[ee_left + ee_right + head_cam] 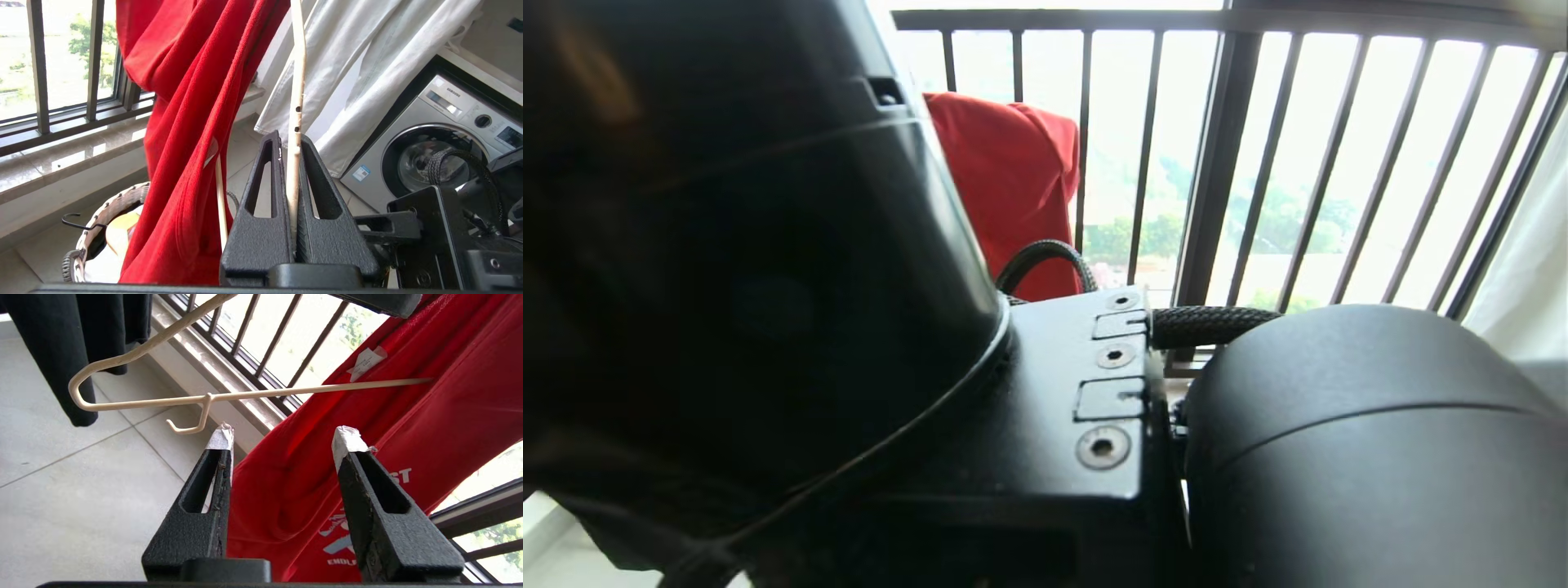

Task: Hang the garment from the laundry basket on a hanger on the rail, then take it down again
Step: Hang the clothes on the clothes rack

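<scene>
Dark barred window railing (1225,163) behind, daylight pouring through. The red short-sleeved T-shirt with white lettering (408,449) hangs just before that railing, draped over the thin cream-white wire hanger (163,401). Left tool (293,196) is clamped tight on the hanger's wire. Right tool (282,441) stands parted beside the shirt, holding nothing. Below the shirt sits the small round white laundry basket (102,220).

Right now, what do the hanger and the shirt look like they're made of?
Hanger: thin cream rod with a matte finish, bent in smooth curves with a small notch hook; probably coated wire, possibly plastic. Shirt: soft red knit, likely cotton jersey; it drapes in loose folds with a slightly fuzzy surface.
</scene>
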Robot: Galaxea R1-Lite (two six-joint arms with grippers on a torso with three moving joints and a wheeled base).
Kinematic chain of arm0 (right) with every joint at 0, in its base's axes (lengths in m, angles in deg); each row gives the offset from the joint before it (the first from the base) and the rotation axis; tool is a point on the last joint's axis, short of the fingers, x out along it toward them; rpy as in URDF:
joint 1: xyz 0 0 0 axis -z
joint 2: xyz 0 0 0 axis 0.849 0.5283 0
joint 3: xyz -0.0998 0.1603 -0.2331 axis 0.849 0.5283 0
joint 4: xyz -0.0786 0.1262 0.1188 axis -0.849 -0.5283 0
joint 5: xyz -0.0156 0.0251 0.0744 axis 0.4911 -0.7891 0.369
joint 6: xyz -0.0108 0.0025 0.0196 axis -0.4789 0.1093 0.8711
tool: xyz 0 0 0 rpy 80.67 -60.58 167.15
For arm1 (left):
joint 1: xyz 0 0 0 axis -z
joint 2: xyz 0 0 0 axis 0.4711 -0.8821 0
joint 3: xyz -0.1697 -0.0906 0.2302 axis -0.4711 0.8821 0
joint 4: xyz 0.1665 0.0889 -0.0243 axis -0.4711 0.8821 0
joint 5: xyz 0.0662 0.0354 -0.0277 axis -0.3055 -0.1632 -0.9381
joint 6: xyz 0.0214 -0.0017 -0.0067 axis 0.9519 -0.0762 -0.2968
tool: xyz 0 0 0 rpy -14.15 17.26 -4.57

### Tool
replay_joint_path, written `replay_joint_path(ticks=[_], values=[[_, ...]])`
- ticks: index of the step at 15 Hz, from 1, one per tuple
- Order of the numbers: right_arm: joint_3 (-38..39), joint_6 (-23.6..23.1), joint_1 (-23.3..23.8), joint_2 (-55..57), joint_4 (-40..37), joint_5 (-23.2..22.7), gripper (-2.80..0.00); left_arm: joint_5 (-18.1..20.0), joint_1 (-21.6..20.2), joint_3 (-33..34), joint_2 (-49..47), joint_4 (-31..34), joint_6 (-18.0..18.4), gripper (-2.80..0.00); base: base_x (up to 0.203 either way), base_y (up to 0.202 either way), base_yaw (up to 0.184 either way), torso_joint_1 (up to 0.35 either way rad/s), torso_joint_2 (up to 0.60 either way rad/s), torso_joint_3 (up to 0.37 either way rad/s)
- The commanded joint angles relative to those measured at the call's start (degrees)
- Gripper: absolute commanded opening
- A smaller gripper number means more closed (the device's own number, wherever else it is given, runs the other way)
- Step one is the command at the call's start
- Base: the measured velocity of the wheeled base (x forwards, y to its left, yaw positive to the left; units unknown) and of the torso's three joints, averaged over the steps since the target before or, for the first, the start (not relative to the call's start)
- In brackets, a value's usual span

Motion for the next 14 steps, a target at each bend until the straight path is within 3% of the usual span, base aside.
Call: replay_joint_path(ticks=[1,7,8,14], values=[[2.32,-0.05,-0.06,-2.56,0.04,0.47,0.00,0.36,-0.02,-0.04,0.56,-0.08,-0.16,-2.80,0.000,0.000,0.000,0.000,0.00,0.000],[12.36,-0.12,3.77,-14.30,-4.00,0.66,0.00,0.57,-0.02,-0.04,0.92,0.01,-1.07,-2.80,0.000,0.000,0.000,0.000,0.00,0.000],[12.79,-0.13,5.22,-15.84,-5.41,0.66,-2.80,0.84,-0.02,-0.04,0.92,0.01,-2.13,-2.80,0.000,0.000,0.000,0.000,0.00,0.000],[10.46,-0.30,14.42,-20.94,-15.95,0.40,-2.80,8.45,-0.11,-0.31,0.83,0.54,-4.03,-2.80,0.000,0.000,0.000,0.000,0.00,0.000]])
